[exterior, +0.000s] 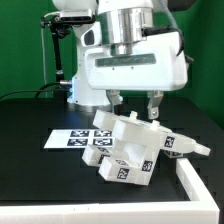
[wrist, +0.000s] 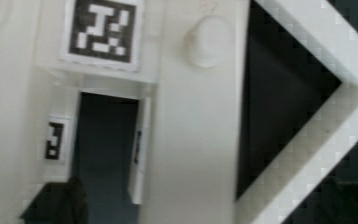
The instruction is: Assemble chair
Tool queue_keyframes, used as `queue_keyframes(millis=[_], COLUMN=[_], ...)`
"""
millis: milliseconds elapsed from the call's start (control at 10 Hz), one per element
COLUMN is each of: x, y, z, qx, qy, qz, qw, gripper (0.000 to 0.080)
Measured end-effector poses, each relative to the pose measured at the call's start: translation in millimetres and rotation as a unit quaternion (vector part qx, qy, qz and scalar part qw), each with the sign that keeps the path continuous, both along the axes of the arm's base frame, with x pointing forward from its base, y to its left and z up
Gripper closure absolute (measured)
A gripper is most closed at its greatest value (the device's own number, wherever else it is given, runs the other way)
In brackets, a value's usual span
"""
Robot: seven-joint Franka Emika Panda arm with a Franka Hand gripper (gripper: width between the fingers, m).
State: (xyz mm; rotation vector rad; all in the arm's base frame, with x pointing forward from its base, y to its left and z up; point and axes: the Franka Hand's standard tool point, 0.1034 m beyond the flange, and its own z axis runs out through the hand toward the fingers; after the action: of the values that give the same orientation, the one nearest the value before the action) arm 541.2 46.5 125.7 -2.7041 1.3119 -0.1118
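1. Hanging over the middle of the black bench [exterior: 25,125], the end effector [exterior: 134,110] points straight down. Its two fingers [exterior: 115,100] are spread wide and nothing is clamped between them.
2. The chair [exterior: 128,148] sits directly beneath it as a cluster of white blocky pieces joined together. It lies tilted on the bench, with black-and-white tags on several faces.
3. The fingertips reach down to the cluster's upper edge, one on each side of its top block. Whether they touch it cannot be told.
4. Taking the exterior view as a clock face centred on the chair, the marker board [exterior: 72,140] lies flat at nine o'clock. Its nearer end meets the cluster.
5. A raised white rail [exterior: 200,190] lies at four to five o'clock, near the chair's outermost piece.
6. The arm's base [exterior: 82,92] stands at eleven o'clock, well apart from the chair.
7. In the wrist view the chair [wrist: 185,120] fills most of the picture. A white face carries a large tag [wrist: 105,30], with a dark slot [wrist: 105,140] next to it. The angled white rail [wrist: 318,95] shows against the dark bench.
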Motion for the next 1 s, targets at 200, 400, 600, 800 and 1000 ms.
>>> queue_keyframes(millis=[200,400,600,800,1000], x=[-11.8,-12.0,-12.3,-14.2,-14.6], y=[-1.7,-1.9,-2.6,-10.1,-12.9], z=[3.9,2.4,1.0,-6.0,-10.1], qx=[0.005,0.004,0.004,-0.001,-0.004], qy=[0.003,0.004,0.005,0.009,0.011], qz=[-0.005,-0.004,-0.003,0.006,0.01], qw=[1.0,1.0,1.0,1.0,1.0], gripper=[0.0151,0.0151,0.0151,0.0151,0.0151])
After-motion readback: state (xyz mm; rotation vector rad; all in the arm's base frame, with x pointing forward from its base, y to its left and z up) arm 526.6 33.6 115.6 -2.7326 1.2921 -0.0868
